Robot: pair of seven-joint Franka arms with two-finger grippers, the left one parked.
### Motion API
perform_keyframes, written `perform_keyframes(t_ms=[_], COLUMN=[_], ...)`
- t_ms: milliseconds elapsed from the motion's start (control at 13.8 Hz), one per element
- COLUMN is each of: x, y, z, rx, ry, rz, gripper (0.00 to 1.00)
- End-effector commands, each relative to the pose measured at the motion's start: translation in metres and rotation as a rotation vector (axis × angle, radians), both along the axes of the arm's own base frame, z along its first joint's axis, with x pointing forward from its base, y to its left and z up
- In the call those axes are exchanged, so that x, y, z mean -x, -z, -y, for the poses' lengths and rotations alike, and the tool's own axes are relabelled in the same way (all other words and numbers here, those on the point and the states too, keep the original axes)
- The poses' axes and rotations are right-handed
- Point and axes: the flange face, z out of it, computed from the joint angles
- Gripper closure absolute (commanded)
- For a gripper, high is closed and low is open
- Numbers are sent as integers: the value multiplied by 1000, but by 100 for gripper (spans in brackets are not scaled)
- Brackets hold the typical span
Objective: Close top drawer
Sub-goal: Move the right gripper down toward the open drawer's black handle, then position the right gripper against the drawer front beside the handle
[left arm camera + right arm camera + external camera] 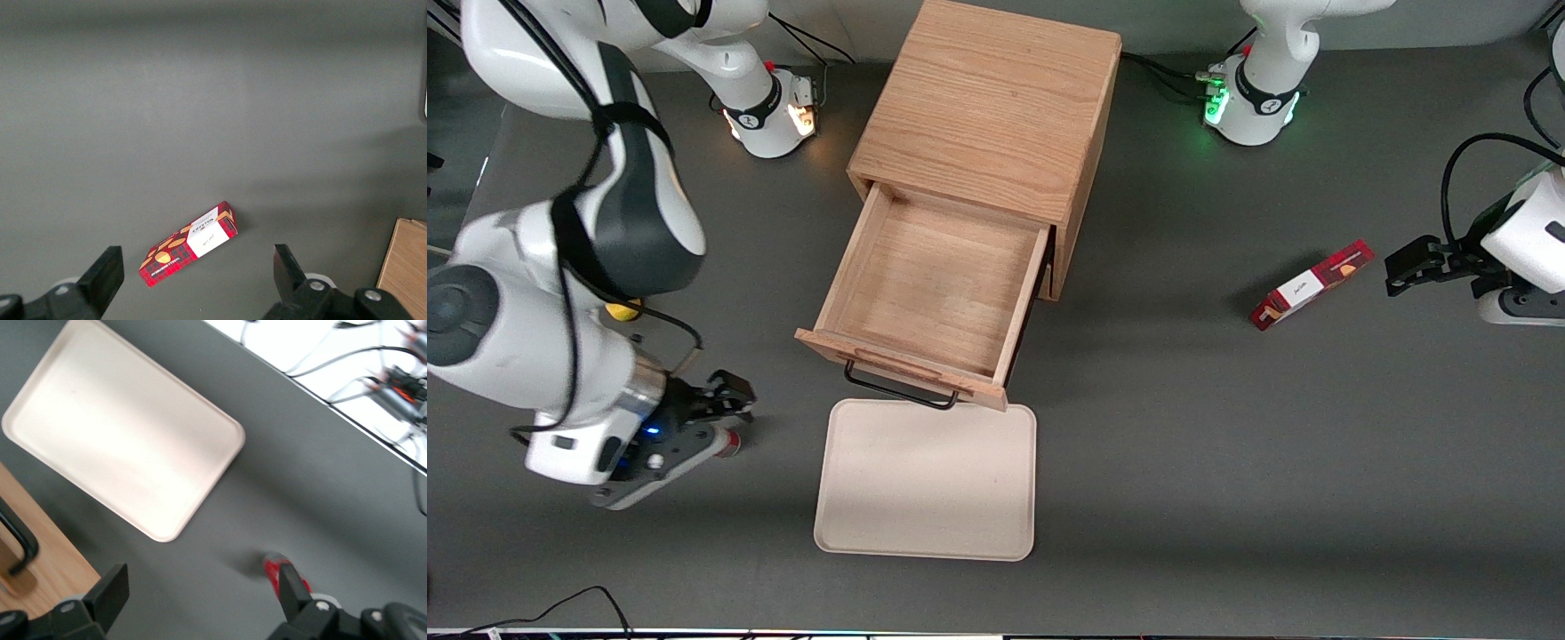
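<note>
Top drawer [938, 284] of the oak cabinet [996, 107]: drawn well out toward the front camera, its shallow box bare inside, its front panel carrying a raised wooden strip [894, 364] and a black wire handle [898, 391] — the handle hangs just over the nearest edge of the cream tray [927, 484]. The tray lies flat on the grey surface [1227, 462], directly in front of the drawer and nearer the camera than the cabinet. The tool [720, 418] of the working arm sits high over the surface beside the tray, toward the working arm's end, clear of the drawer front and handle; in the right wrist view its two black fingers [110, 590] stand apart with nothing between them, and the tray [127, 433], a corner of the drawer front [47, 553] and part of the handle [20, 540] show past them. A small red object [277, 570] lies on the surface close by one finger — what it is cannot be told. A red patterned carton [1310, 284] lies on its side toward the parked arm's end of the surface, well apart from the cabinet.
</note>
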Motion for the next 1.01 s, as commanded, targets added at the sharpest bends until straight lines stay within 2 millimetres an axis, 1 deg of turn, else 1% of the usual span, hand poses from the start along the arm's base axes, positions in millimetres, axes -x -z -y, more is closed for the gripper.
perform_keyframes(t_ms=[0,72,145,290,435,507,652,797,870,942], x=[-8,-7,-6,-1,9,10,11,16,16,18], y=[19,21,29,29,30,40,48,60,66,78], z=[-24,-33,-46,-62,-86,-92,-97,-110,-111,-114], rx=[-18,-34,-55,-81,-120,-130,-133,-139,-152,-166], ry=[-64,-80,-99,-127,-166,-177,-182,-199,-199,-216], rz=[-10,-10,-17,-23,-45,-65,-82,-105,-121,-158], gripper=[0,0,0,0,0,0,0,0,0,0])
